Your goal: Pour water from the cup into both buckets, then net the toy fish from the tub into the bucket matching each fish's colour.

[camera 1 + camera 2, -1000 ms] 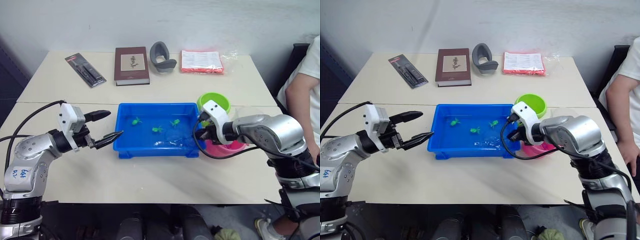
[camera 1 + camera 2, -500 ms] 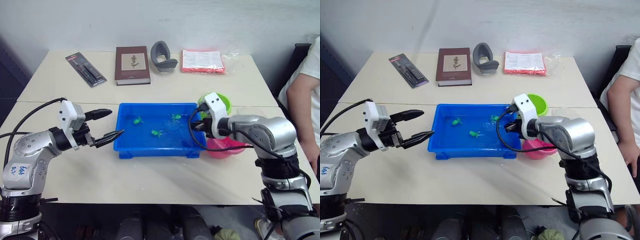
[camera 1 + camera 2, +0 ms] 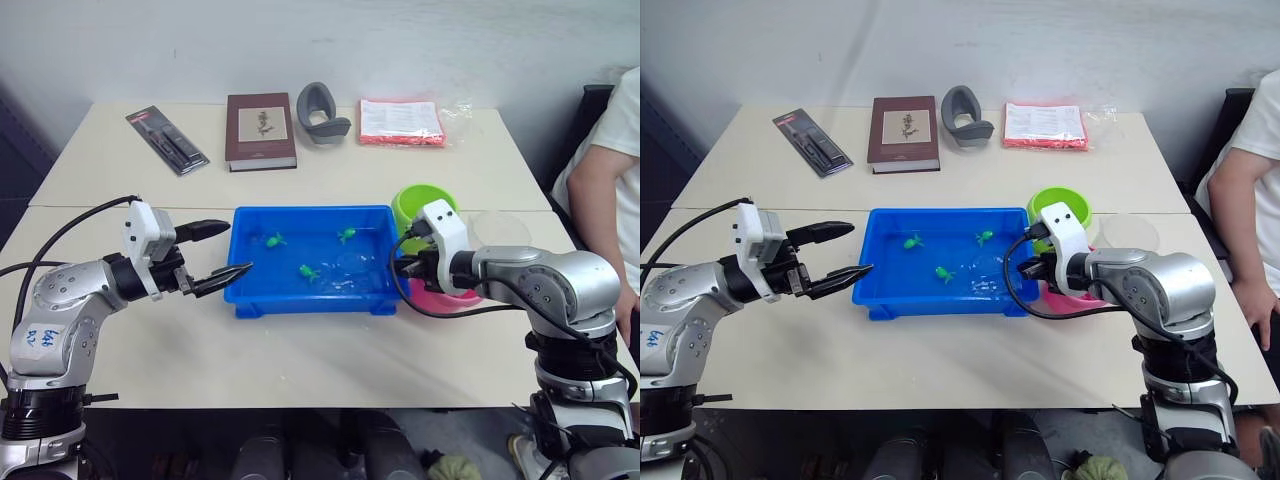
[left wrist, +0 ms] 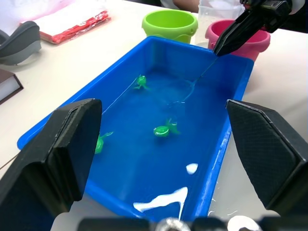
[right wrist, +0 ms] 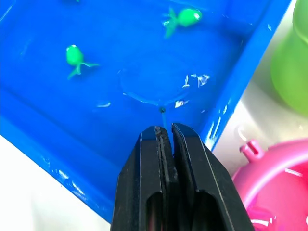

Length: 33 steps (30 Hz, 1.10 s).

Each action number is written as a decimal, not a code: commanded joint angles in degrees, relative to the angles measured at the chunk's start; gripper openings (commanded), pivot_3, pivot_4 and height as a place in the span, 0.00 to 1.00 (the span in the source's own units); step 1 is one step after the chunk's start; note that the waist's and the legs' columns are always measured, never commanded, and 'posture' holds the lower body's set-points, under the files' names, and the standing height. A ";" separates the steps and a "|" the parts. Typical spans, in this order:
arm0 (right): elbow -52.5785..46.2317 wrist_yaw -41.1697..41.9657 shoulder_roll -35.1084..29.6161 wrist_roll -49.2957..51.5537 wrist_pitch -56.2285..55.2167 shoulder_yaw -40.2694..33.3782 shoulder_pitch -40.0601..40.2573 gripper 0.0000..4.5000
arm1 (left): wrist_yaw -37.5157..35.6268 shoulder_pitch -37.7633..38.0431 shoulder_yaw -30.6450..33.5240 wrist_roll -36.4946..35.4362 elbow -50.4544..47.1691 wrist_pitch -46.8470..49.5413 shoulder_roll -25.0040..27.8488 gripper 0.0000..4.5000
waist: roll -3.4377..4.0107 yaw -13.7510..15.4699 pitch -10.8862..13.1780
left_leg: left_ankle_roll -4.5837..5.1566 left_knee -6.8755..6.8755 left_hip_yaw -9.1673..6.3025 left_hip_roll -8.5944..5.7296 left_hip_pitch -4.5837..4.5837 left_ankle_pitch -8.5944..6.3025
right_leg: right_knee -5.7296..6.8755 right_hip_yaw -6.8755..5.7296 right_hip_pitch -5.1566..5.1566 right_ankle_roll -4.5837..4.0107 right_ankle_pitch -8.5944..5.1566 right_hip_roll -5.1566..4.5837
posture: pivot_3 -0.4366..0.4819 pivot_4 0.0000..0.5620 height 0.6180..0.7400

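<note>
Now: right hand [image 5: 164, 137] clamped on net [image 4: 179, 90] handle | hoop submerged in blue tub [image 3: 240, 301] | left hand [image 3: 222, 252] wide open, empty

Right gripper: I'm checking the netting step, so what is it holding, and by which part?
The right gripper is shut on the net, holding it by the end of its thin handle; the hoop sits in the tub.

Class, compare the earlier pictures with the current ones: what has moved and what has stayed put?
The right gripper, shut on the net, barely moved, staying at the tub's edge by the pink bucket. The green fish drifted a little. The left gripper stays open beside the tub.
</note>
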 commanded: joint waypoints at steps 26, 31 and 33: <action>-1.20 4.88 0.59 -3.40 -17.05 3.65 -1.77 0.00 | 0.22 4.06 4.85 -0.26 0.42 -1.75 2.98 0.98 | 0.03 -0.76 0.02 | -0.01 -0.19 0.03 0.00 -0.08 0.01 | -0.02 0.01 -0.16 0.00 0.00 0.02 | 0.48 0.27 1.00; -6.22 12.92 -5.90 -1.65 -24.32 2.07 4.98 0.00 | 0.46 3.54 3.98 -0.21 -0.03 -1.51 2.79 0.98 | 0.03 -0.60 0.02 | 0.01 -0.26 0.03 -0.01 -0.10 0.00 | -0.12 0.00 -0.15 0.00 0.00 0.02 | 0.48 0.27 1.00; -7.26 12.17 -6.89 -1.21 -23.16 0.87 6.41 0.00 | 0.25 3.36 3.83 -0.23 0.11 -1.59 2.88 0.98 | 0.03 -0.60 0.02 | 0.01 -0.27 0.03 -0.01 -0.09 -0.01 | -0.14 0.00 -0.15 0.01 0.00 0.02 | 0.48 0.27 1.00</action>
